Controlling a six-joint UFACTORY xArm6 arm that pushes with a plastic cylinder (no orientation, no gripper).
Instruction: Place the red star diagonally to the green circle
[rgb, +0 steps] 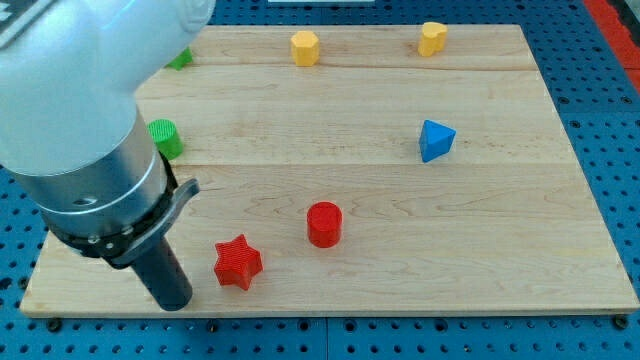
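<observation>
wooden worktop (480, 260) over a blue pegboard fills the single view. i have no fingers, so nothing is held; only a dark rod whose tip (172, 303) rests near the view's bottom left, just left of the red star (238, 262). the green circle (165, 137) stands above, at the left edge, partly behind my arm. a red cylinder (324, 223), blue triangle (435, 140), two yellow blocks (305, 47) (432, 38) and another green block (180, 58) lie apart. i judge the star should be pushed from below, upward and slowly through its middle, stopping at the circle's lower right.
</observation>
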